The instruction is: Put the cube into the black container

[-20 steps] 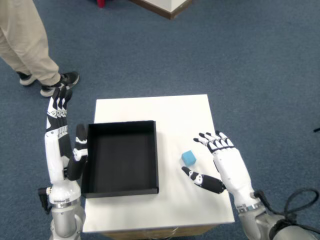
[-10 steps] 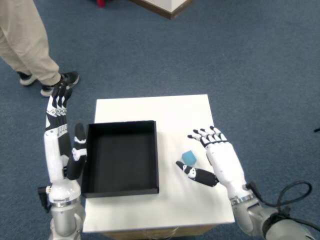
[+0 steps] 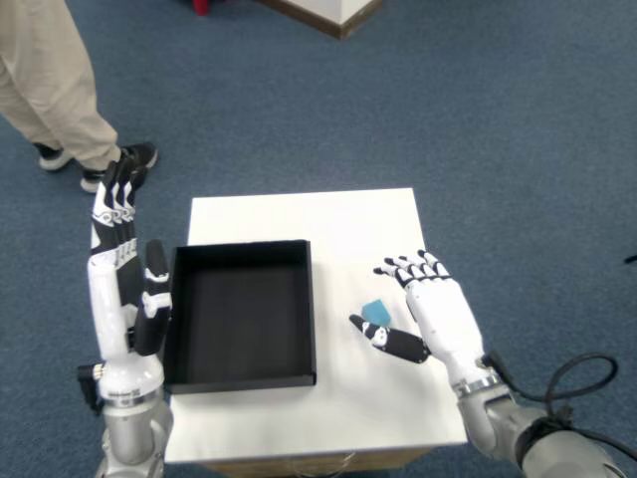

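Observation:
A small light-blue cube point(image 3: 377, 311) lies on the white table point(image 3: 328, 224), just right of the black container point(image 3: 241, 313). My right hand point(image 3: 428, 314) is open beside the cube, on its right. The thumb point(image 3: 388, 340) reaches over the cube's near side and the fingertips point(image 3: 403, 269) spread past its far side. I cannot tell whether the hand touches the cube. The container is an open, shallow black tray with nothing in it. The left hand point(image 3: 119, 269) stands upright, fingers straight, against the container's left wall.
A person's legs and dark shoes point(image 3: 119, 164) are on the blue carpet beyond the table's left corner. A wooden furniture edge point(image 3: 318, 15) shows at the top of the view. A black cable point(image 3: 587, 383) loops at the lower right.
My right hand has slid left toward the cube, and its thumb now is right above the cube's near edge. The cube is now partly hidden by the thumb. The left hand rose a little.

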